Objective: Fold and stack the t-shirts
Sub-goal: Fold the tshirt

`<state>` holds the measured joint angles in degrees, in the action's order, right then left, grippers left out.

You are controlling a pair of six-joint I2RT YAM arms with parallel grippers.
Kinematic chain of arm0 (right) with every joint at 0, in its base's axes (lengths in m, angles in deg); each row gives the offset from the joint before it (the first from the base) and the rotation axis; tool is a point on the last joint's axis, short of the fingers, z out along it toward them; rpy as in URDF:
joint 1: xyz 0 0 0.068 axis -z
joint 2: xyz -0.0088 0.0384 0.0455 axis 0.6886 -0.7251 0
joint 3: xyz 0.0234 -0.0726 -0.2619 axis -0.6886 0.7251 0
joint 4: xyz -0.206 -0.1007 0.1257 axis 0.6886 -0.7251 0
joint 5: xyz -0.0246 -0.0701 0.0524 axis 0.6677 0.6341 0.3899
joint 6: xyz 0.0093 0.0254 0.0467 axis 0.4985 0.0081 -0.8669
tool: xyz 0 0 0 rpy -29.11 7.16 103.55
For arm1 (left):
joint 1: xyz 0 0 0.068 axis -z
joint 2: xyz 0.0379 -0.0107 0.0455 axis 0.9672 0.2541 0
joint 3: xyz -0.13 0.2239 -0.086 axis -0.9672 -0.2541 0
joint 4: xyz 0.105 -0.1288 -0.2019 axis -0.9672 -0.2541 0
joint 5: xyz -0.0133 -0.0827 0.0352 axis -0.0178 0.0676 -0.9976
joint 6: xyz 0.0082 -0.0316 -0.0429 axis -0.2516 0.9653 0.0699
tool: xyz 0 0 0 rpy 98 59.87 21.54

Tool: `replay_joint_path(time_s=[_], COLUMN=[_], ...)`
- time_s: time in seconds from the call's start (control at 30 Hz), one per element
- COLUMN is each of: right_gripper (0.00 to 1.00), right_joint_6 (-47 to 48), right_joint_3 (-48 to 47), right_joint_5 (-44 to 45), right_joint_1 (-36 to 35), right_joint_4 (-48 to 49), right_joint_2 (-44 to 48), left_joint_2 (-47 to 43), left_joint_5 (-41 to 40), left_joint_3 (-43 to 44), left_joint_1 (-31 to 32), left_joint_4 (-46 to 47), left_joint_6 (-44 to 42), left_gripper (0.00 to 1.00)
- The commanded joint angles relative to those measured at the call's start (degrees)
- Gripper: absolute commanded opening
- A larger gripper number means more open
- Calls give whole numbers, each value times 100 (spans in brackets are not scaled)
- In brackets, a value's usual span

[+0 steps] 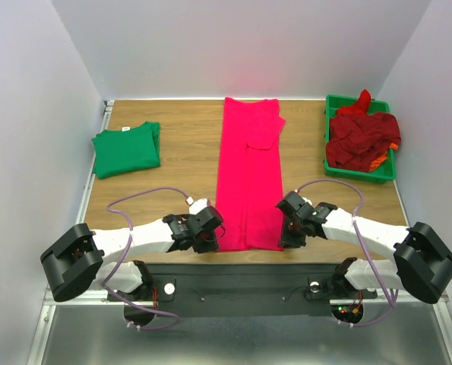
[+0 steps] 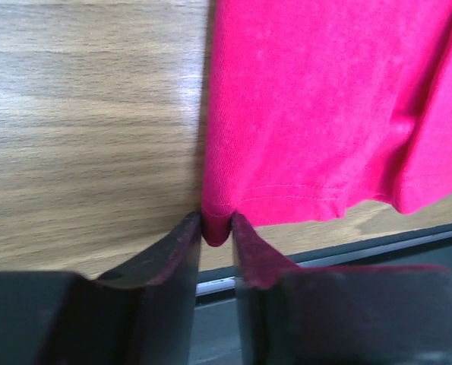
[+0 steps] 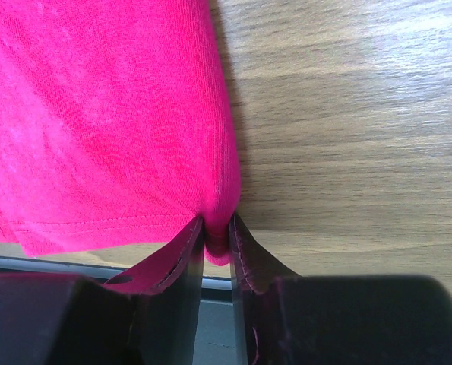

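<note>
Jaws on both arms are pinched narrow on cloth. The left jaws hold the lower-left hem corner of the pink-red t-shirt (image 1: 248,175), the right jaws the lower-right corner. Left arm (image 1: 134,242) and right arm (image 1: 362,228) lie low, reaching inward. The shirt lies mid-frame on the table (image 1: 180,122) as a long strip. Probable step: the hem-to-collar fold. It calls for lifting both corners evenly and carrying them toward frame top. A folded green t-shirt (image 1: 127,148) lies upper left. Dark red t-shirts (image 1: 358,141) fill the green tray (image 1: 385,173) upper right.
</note>
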<state>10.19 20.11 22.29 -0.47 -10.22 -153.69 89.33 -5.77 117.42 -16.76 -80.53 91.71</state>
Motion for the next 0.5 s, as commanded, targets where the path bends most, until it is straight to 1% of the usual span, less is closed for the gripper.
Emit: replay_joint_path(time_s=[0.0,0.07,0.13,0.23,0.27,0.33,0.47], right_gripper=[24,24,24,20,12,1,0], right_joint_6=[64,99,125,187,196,213,257], right_joint_3=[39,-5,-85,-216,-260,-400,-734], right_joint_5=[112,121,121,104,104,112,261], right_joint_1=[-75,-84,-75,-84,-75,-75,-75], right_joint_4=[-4,-21,-21,-47,-47,-82,-328], right_joint_2=[-85,-120,-164,-173,-173,-164,-85], left_joint_2=[25,95,131,139,122,131,139], left_joint_5=[-33,-6,20,38,38,38,64], left_joint_3=[139,165,183,270,357,472,1016], left_joint_1=[45,45,45,45,45,45,37], left_joint_4=[126,117,117,100,91,56,-129], left_joint_6=[-91,-109,-135,-197,-240,-276,-399], left_gripper=[28,22,11,0,0,0,0])
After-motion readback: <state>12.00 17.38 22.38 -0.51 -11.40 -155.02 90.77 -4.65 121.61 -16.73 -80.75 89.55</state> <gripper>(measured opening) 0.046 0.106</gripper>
